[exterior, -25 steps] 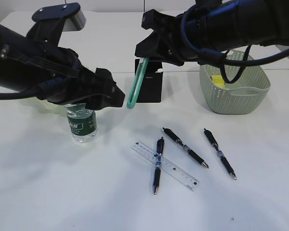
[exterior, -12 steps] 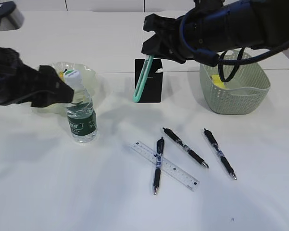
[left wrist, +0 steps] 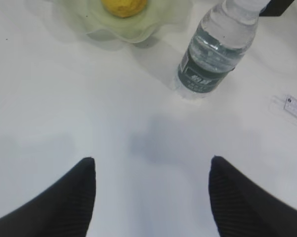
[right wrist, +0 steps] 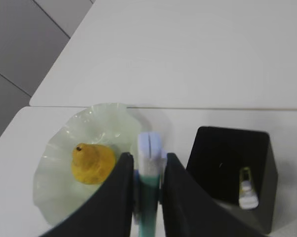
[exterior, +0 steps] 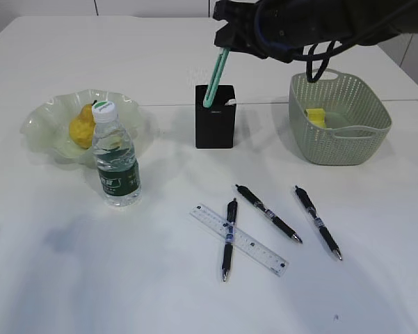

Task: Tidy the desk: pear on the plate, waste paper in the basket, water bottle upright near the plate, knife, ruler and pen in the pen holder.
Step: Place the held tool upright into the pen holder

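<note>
**Right fingers clamped on knife over pen holder; left fingers spread wide, empty**

Right fingers (right wrist: 121, 197) pinch the teal knife (exterior: 215, 78) between them. Right gripper (right wrist: 147, 197) sits at the top centre of the exterior frame. Knife is tilted, lower end still outside the pen holder (exterior: 215, 126). Left gripper (left wrist: 150, 190): fingers (left wrist: 64, 202) set wide apart at the lower edge of the left wrist frame, nothing between them, bare desk below.

Largest to smallest:
- Desk (exterior: 90, 278): white, fills the exterior frame.
- Basket (exterior: 339, 129): right of centre, upper half of the frame. Yellow waste paper (exterior: 315, 117) lies inside, toward its left wall.
- Plate (exterior: 45, 132): left side, upper half. Pear (exterior: 81, 128) lies on it.
- Bottle (exterior: 116, 156): upright, just right of and in front of the plate, overlapping its rim in the picture. Can't tell whether they touch.
- Pen holder: black, centre of the upper half, between plate and basket.
- Ruler (exterior: 238, 239): flat on the desk, lower centre, running diagonally.
- Three pens, lower centre to lower right: left pen (exterior: 228, 238) crosses over the ruler; middle pen (exterior: 268, 213) and right pen (exterior: 318, 222) lie apart from it, both slanting down to the right.
</note>
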Controlling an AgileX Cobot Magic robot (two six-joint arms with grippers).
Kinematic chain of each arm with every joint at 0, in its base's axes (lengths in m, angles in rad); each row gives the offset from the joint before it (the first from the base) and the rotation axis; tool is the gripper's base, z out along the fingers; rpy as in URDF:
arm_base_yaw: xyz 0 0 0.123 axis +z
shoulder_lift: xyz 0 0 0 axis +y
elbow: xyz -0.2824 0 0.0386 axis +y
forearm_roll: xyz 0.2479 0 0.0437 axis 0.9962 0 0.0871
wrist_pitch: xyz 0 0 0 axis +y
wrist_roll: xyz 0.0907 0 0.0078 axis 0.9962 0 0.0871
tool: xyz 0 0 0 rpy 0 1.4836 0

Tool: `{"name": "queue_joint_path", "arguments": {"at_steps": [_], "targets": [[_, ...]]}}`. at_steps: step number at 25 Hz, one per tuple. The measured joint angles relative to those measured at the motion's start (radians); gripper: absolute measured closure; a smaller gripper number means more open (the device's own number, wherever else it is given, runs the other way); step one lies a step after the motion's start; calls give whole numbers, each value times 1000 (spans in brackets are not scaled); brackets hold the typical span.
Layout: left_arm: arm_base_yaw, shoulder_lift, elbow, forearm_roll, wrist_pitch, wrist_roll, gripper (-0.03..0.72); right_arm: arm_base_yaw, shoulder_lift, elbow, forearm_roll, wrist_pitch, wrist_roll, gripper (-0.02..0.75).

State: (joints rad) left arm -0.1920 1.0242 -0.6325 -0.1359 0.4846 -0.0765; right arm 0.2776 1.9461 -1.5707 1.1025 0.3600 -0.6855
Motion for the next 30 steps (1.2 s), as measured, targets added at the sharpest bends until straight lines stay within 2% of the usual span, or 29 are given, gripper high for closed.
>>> {"name": "queue_joint_path", "arguments": {"at_steps": [15, 21, 30], "targets": [[7, -133, 14, 42, 91, 0, 181, -11, 279, -380, -273, -6, -13, 632], [7, -143, 14, 59, 109, 0, 181, -11, 345, -450, -288, -43, -13, 632], [7, -143, 14, 39, 111, 0, 181, -11, 412, -455, -288, -99, -26, 632]]}}
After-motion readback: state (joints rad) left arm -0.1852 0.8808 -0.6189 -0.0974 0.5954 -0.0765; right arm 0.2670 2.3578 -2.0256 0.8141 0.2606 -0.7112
